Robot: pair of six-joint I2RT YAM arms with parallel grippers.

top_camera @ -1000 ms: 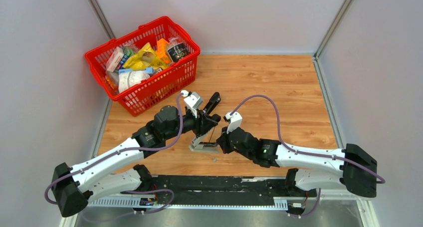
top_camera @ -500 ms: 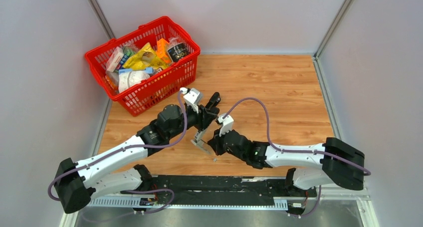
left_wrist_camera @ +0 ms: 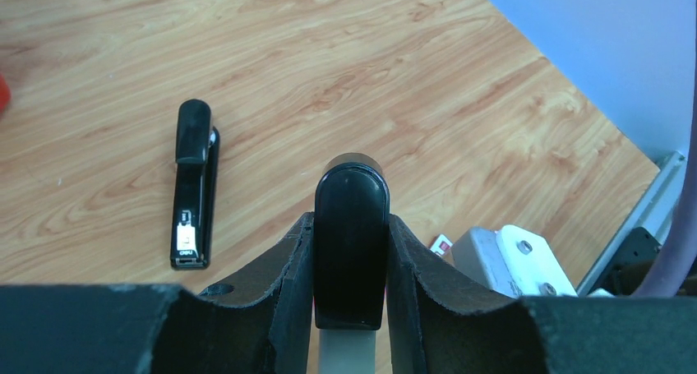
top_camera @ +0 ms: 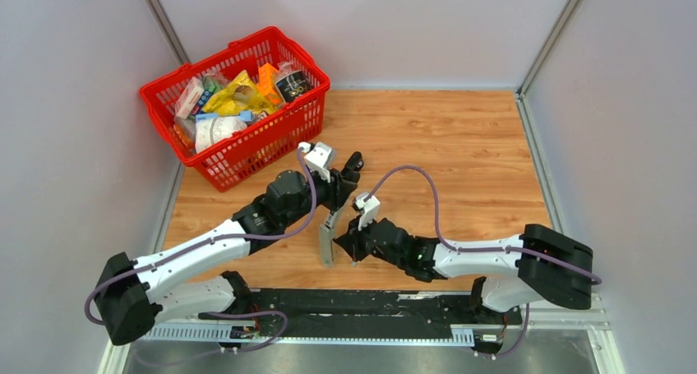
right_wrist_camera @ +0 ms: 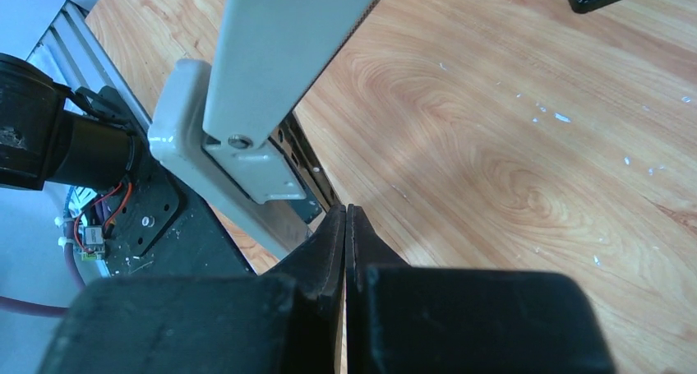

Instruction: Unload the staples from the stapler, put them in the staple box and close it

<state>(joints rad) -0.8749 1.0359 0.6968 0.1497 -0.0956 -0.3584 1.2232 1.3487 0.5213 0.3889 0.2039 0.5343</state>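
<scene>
— What is the surface like?
— The table is smooth board with a warm wood grain, and plain grey walls stand round it. In the right wrist view a few small pale flecks lie on the wood. What they are, I cannot tell.

— Any containers?
— One, a red plastic basket with lattice walls, at the far left corner. It is heaped with crinkly packets. Among them are a yellow packet, an orange carton and a dark round tub.

— And the stapler?
— The stapler is held up near the front middle of the table, between the two arms. It is swung wide open, with the glossy, round-ended black plastic arm on top. The flat silver-grey metal base hangs down from it, nearly upright. Whether its low end touches the wood, I cannot tell.

— Who has it?
— The left gripper. Its jaws stand partly apart and pinch the black arm from both sides. The right gripper sits just beside the grey base, jaws pressed fully together with nothing in them.

— Anything else?
— A second stapler, all black, lies flat on the table beyond the left gripper.
</scene>
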